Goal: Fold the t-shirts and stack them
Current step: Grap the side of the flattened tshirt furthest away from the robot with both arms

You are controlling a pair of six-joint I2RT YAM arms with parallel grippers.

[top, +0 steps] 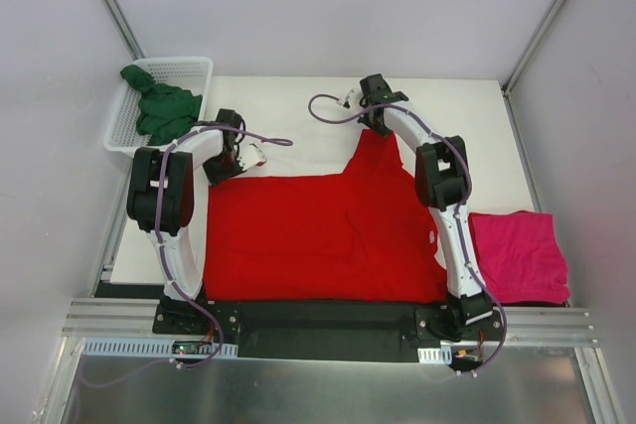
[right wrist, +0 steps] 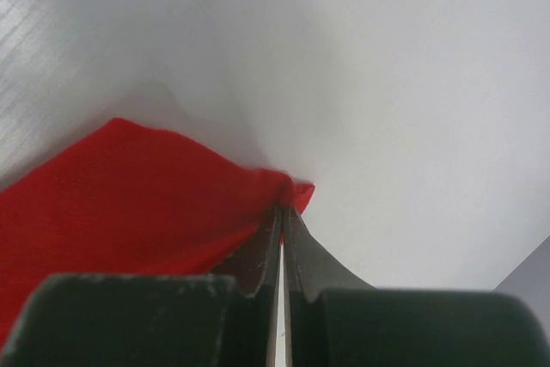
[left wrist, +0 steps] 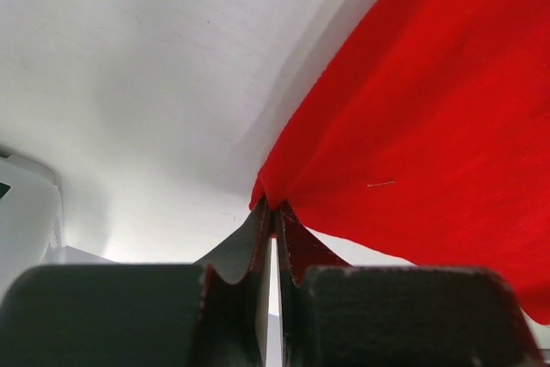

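Observation:
A bright red t-shirt [top: 318, 235] lies spread across the middle of the white table [top: 288, 116]. My left gripper [top: 241, 159] is shut on its far left corner; the left wrist view shows red cloth [left wrist: 412, 109] pinched at the fingertips [left wrist: 273, 208]. At the far side my right gripper [top: 375, 122] is shut on a raised point of the same shirt, and red cloth [right wrist: 129, 195] bunches at its tips [right wrist: 284, 204]. A folded magenta-pink t-shirt [top: 519, 255] lies at the near right. A dark green t-shirt [top: 159, 108] sits crumpled in the basket.
A white mesh basket [top: 194, 69] stands at the table's far left corner. Grey walls enclose the table on the left, back and right. A metal rail [top: 328, 320] with both arm bases runs along the near edge.

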